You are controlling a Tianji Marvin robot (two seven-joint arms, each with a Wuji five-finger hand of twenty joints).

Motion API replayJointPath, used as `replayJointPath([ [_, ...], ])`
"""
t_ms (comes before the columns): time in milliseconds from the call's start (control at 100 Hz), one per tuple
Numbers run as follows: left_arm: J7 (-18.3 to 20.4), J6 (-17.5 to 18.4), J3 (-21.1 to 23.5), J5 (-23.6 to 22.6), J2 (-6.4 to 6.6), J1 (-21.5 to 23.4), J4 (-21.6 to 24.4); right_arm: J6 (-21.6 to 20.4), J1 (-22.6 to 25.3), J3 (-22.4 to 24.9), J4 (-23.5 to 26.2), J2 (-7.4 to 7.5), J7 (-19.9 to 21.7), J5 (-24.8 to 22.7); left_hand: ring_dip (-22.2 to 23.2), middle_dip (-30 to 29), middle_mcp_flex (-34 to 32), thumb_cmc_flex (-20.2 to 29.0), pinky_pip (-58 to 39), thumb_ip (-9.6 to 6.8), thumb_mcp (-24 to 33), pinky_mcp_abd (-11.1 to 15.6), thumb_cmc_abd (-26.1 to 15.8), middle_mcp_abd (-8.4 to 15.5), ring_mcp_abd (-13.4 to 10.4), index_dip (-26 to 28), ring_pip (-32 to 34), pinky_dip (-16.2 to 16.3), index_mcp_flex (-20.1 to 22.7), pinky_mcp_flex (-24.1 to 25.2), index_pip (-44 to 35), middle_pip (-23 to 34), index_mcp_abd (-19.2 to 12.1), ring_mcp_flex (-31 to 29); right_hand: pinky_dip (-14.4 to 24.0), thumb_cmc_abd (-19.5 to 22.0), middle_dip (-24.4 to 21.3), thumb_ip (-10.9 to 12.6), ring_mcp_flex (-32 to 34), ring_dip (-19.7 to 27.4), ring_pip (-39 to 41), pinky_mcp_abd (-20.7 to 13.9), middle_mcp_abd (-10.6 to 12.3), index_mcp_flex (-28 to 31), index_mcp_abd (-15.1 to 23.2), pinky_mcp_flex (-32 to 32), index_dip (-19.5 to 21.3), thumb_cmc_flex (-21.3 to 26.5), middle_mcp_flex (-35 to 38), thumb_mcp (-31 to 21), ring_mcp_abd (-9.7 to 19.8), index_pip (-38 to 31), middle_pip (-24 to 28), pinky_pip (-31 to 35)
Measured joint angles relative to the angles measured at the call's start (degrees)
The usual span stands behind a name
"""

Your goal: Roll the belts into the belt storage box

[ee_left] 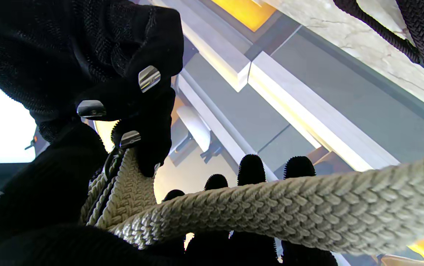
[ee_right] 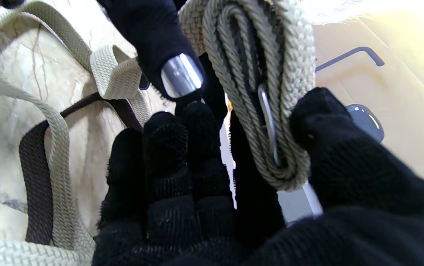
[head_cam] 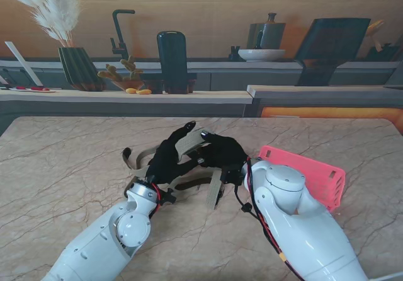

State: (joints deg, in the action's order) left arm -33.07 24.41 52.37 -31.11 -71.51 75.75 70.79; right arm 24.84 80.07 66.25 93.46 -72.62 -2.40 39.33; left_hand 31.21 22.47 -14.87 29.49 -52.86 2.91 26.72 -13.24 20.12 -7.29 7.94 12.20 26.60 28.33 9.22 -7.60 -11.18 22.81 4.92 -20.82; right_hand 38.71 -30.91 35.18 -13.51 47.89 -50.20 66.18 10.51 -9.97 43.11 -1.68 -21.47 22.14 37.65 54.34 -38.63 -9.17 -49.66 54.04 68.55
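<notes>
My two black-gloved hands meet over the middle of the table. My right hand (head_cam: 223, 152) is shut on a partly rolled coil of the beige woven belt (ee_right: 271, 92), pinched between thumb and fingers. The belt's loose strap (ee_left: 307, 207) runs across the straight fingers (ee_left: 250, 170) of my left hand (head_cam: 170, 155), which are not curled round it. One left fingertip (ee_right: 180, 75) touches the coil. The rest of the beige belt (head_cam: 135, 161) trails on the marble to the left. A dark brown belt (ee_right: 34, 177) lies flat under the hands. The pink storage box (head_cam: 308, 177) stands to the right.
The marble table (head_cam: 63, 167) extends to both sides. Beyond its far edge runs a counter (head_cam: 126, 95) with a vase, a dark jar and bowls. My right forearm (head_cam: 296, 224) lies close beside the pink box.
</notes>
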Motion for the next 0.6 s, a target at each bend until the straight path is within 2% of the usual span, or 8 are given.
replayJointPath([
  [110,-0.7,0.0,0.1,-0.1,-0.06,0.1,-0.1,1.4,-0.6,-0.2,-1.3,-0.07,1.9,2.1,-0.4,-0.6,0.5,0.0,0.1,0.0,-2.6,0.5,-1.9,0.0,0.0,0.1,0.1,0.0,-0.3,0.7,2.8,-0.1,-2.1,0.7,0.5,0.0,0.7,0.0,-1.2,-0.6,0.1,0.0,-0.2,0.0,0.0,1.0,0.0,-0.2,-1.2,0.0,0.0,0.0,0.1,0.0],
  [290,-0.8,0.2,0.5,0.0,-0.21,0.4,-0.1,3.3,-1.7,-1.1,-3.8,-0.07,5.3,1.9,-0.6,-0.7,0.5,-0.6,0.7,0.0,-3.9,1.0,-2.6,0.0,0.0,0.8,0.1,0.0,-0.3,0.8,4.1,-0.2,-6.7,0.7,1.3,0.0,2.9,0.0,-1.2,-3.2,3.1,0.0,-1.3,0.2,0.1,1.4,-0.7,-1.1,-1.2,-0.1,-0.7,0.0,2.1,-0.1],
  [370,-0.9,0.5,0.5,0.0,-0.21,0.4,-0.1,4.6,-2.6,-1.6,-5.3,-0.06,7.2,1.7,-0.7,-1.2,0.5,-0.6,0.7,1.07,-4.0,1.1,-2.9,0.0,0.0,1.4,0.0,0.0,-0.3,1.1,4.1,-0.3,-8.3,1.4,1.7,0.0,4.3,-0.1,-1.1,-4.8,5.2,0.0,-1.6,0.2,0.1,1.4,-1.0,-2.3,-1.2,-0.2,-1.1,0.0,3.8,-0.1],
  [460,-0.9,0.7,0.5,0.0,-0.22,0.4,-0.1,5.6,-3.9,-2.5,-7.1,-0.01,9.0,1.5,-0.7,-1.2,0.5,-0.6,0.8,1.08,-4.2,1.2,-4.4,0.7,0.0,2.1,-0.5,0.0,-0.3,1.2,4.2,-0.3,-9.8,1.4,2.0,0.0,5.0,-0.1,-1.1,-5.5,6.5,0.0,-2.0,1.0,0.1,1.4,-1.4,-2.9,-1.1,-0.2,-1.5,0.0,4.6,-0.1],
  [530,-0.7,0.9,0.4,0.3,-0.22,0.4,-0.1,6.5,-5.0,-3.1,-8.8,-0.01,10.7,2.3,-0.8,-1.3,0.5,0.6,1.3,1.08,-7.4,1.3,-7.5,1.3,0.0,3.6,-0.5,0.0,-0.3,1.3,4.7,-0.3,-10.8,1.4,2.0,0.0,5.1,-0.8,-1.1,-5.7,6.5,0.0,-2.2,1.3,0.1,1.4,-1.4,-3.0,-1.0,-0.2,-1.6,0.0,4.6,-0.1],
  [600,-0.5,1.0,0.4,0.8,-0.22,0.4,-0.1,6.9,-5.8,-3.3,-10.4,0.0,13.4,3.9,-0.8,-1.3,0.5,5.8,1.4,1.08,-15.1,1.3,-11.1,1.4,0.0,4.2,-0.6,0.0,-0.3,1.4,4.9,-0.3,-11.0,1.4,2.0,0.6,5.7,-0.8,-1.1,-6.2,6.5,0.0,-2.2,1.3,0.1,2.1,-1.4,-3.0,-1.1,-0.1,-1.6,0.0,4.6,-0.1],
])
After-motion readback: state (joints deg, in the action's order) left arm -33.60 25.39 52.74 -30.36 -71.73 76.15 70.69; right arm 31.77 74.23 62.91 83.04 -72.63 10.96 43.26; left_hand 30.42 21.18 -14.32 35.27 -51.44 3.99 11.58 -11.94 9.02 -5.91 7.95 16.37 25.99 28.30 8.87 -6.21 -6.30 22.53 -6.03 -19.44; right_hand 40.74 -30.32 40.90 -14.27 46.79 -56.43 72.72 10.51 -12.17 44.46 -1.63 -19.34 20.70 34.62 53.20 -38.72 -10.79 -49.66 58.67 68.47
